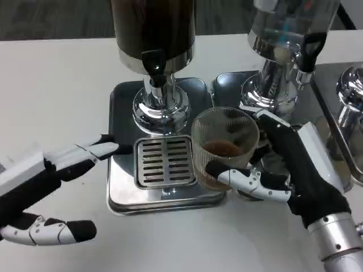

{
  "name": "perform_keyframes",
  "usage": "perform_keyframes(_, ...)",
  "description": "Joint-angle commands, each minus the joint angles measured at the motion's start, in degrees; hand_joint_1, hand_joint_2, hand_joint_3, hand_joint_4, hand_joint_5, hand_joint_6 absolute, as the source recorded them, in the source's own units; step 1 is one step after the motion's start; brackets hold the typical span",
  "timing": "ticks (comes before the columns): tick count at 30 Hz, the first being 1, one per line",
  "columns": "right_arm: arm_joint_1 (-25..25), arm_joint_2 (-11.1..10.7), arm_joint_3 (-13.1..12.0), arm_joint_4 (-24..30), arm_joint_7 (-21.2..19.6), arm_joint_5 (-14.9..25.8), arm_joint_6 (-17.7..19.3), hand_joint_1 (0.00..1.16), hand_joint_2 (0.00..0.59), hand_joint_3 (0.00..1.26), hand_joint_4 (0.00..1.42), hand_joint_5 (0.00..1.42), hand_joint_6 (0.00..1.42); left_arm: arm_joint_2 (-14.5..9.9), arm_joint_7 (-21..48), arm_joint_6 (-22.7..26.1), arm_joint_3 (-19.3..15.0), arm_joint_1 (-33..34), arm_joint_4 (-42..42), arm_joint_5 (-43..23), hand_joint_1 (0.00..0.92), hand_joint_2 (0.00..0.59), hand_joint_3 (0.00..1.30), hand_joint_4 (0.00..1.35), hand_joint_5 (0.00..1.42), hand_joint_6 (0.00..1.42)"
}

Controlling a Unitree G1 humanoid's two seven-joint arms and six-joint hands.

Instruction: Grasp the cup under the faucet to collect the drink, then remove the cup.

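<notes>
Gripping the upright ribbed glass cup (224, 148), the right hand (283, 170) sat right of the dispenser faucet (154, 61); the left hand (48, 190) waited released.

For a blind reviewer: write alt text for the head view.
The right hand holds a ribbed glass cup with a little brown drink, beside the slotted drip grate, off to the right of the dark dispenser's faucet. The left hand hovers open left of the steel tray.
</notes>
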State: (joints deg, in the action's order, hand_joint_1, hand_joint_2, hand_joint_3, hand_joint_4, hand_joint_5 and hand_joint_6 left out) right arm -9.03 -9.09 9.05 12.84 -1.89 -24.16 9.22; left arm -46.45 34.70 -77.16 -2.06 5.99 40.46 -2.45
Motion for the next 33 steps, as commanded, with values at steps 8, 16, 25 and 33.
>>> perform_keyframes(8, -3.34, 0.18, -1.30, 5.46, 0.60, 2.68, 0.61, 0.72, 0.232, 0.53, 0.66, 0.73, 0.73, -2.34, -0.94, 0.03, 0.17, -2.88, -4.05, -4.01, 0.000, 0.135, 0.11, 0.00, 0.04, 0.17)
perform_keyframes(16, -5.67, -0.53, -1.56, 8.01, 1.80, 2.89, 0.30, 0.73, 0.227, 0.54, 0.66, 0.75, 0.74, -2.97, -0.87, -0.09, 0.50, -5.34, -6.37, -6.03, 0.000, 0.135, 0.11, 0.00, 0.04, 0.17)
perform_keyframes(25, -8.00, -0.53, -1.48, 10.76, 2.96, 3.05, -0.40, 0.73, 0.227, 0.54, 0.66, 0.75, 0.75, -3.64, -0.63, -0.07, 0.70, -7.46, -8.37, -7.04, 0.000, 0.133, 0.11, 0.00, 0.05, 0.17)
perform_keyframes(33, -8.98, -0.10, -1.01, 11.54, 3.08, 2.88, -0.33, 0.73, 0.228, 0.55, 0.66, 0.76, 0.75, -3.87, -0.78, -0.16, 0.45, -8.26, -9.12, -6.99, 0.000, 0.134, 0.13, 0.01, 0.06, 0.17)
